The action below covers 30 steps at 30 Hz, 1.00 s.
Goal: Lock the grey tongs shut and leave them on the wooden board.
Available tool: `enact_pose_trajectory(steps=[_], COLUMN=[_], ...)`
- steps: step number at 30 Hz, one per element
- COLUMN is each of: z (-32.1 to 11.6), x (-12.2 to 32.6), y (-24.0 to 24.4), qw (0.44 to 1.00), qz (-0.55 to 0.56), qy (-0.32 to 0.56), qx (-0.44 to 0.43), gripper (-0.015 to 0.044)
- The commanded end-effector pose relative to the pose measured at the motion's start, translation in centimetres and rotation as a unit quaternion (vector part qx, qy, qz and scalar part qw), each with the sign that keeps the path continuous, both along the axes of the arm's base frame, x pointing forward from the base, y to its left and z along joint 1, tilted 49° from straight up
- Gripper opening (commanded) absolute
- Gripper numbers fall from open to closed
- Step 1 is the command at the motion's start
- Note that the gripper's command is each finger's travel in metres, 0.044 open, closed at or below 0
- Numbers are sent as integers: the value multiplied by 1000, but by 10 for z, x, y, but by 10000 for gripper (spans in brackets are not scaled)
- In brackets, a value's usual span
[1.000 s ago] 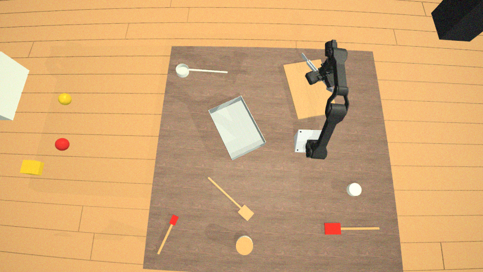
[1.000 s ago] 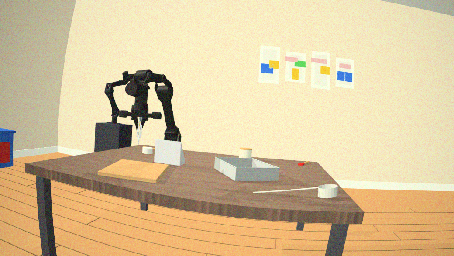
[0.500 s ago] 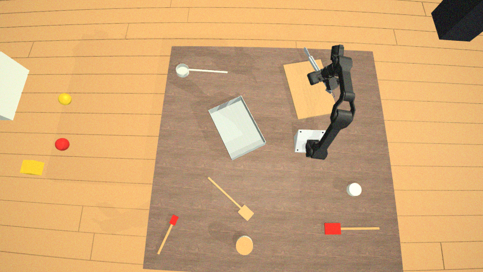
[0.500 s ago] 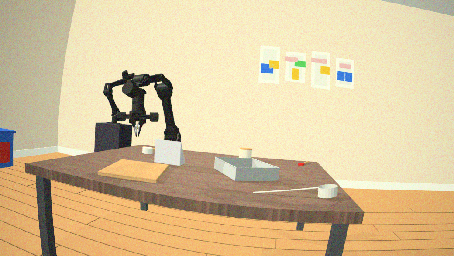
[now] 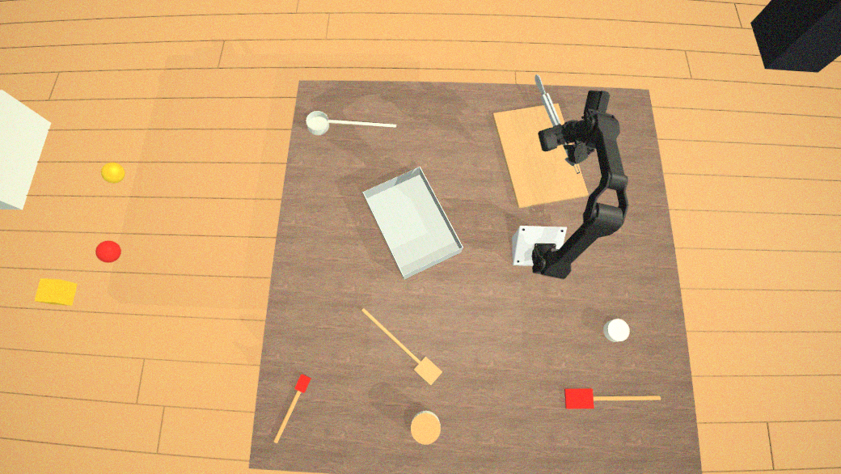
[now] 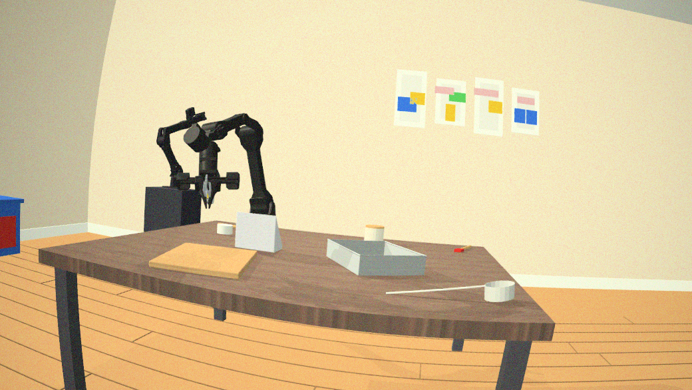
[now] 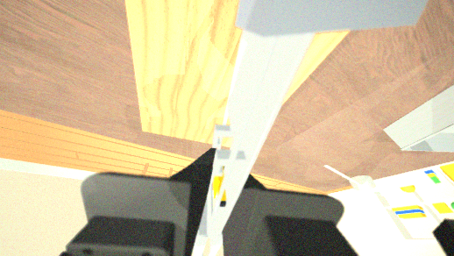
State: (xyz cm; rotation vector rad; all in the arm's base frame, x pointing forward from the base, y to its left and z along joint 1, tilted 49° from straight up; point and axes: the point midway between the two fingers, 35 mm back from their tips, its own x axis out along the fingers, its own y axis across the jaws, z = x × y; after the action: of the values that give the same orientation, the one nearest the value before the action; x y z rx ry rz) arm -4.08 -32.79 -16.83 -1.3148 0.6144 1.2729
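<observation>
My gripper (image 6: 207, 205) (image 7: 217, 153) is shut on the grey tongs (image 5: 551, 107) (image 6: 204, 183) (image 7: 260, 82), in the air above the wooden board (image 5: 530, 188) (image 6: 193, 259) (image 7: 175, 83). The tongs' arms look close together. One end reaches past the board's back edge in the top view; in the exterior view they are seen nearly end-on. Their exact tilt and whether the lock is engaged cannot be told. A yellow part shows between their arms near the fingers. The roasting tin (image 5: 412, 223) (image 6: 392, 265) stands on the table with nothing across it.
A white wedge block (image 5: 523, 235) (image 6: 256, 232) stands near the board, by the arm's base. A white ladle-like cup (image 5: 318, 122) (image 6: 499, 291) lies at a table corner. A white cylinder (image 5: 617, 330), a wood-topped jar (image 5: 425, 427) and several spatulas are farther off.
</observation>
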Motion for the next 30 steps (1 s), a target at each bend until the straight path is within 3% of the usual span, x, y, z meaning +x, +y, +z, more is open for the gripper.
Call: enact_pose_trajectory(steps=[1, 30], z=[3, 26], x=[-1, -6], y=[-2, 14], qw=[999, 967], qz=[-11, -69], qy=[-11, -58], qx=[-36, -239], gripper=[-150, -150])
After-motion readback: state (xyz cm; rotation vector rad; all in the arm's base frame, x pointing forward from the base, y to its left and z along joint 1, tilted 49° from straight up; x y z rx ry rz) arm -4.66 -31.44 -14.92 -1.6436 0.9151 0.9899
